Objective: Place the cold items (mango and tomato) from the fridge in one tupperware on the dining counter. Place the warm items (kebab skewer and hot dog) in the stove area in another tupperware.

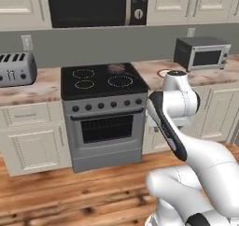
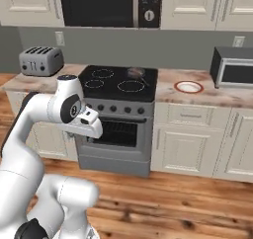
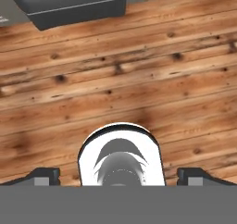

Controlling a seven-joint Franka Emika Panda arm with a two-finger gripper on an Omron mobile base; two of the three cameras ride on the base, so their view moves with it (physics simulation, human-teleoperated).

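The stove area lies straight ahead: a steel-grey range (image 1: pixel 100 82) (image 2: pixel 121 82) with black burners and a dark oven window, between cream cabinets with marbled tops. On its rear right burner sits a small pan (image 1: pixel 116 68) (image 2: pixel 136 73); what it holds is too small to make out. My gripper (image 3: pixel 118 176) points down at the wooden floor in front of the oven, open, with its fingertips (image 3: pixel 44 176) far apart and nothing between them. The arm is folded close to the base. The mango, tomato, fridge, dining counter and tupperware are out of view.
A white plate with a red rim (image 2: pixel 188 87) (image 1: pixel 164 73) lies on the counter right of the range. A toaster (image 1: pixel 16 68) (image 2: pixel 40 60) stands on the left counter, a toaster oven (image 1: pixel 201 53) (image 2: pixel 234 67) at the right. A dark microwave (image 1: pixel 95 5) hangs above.
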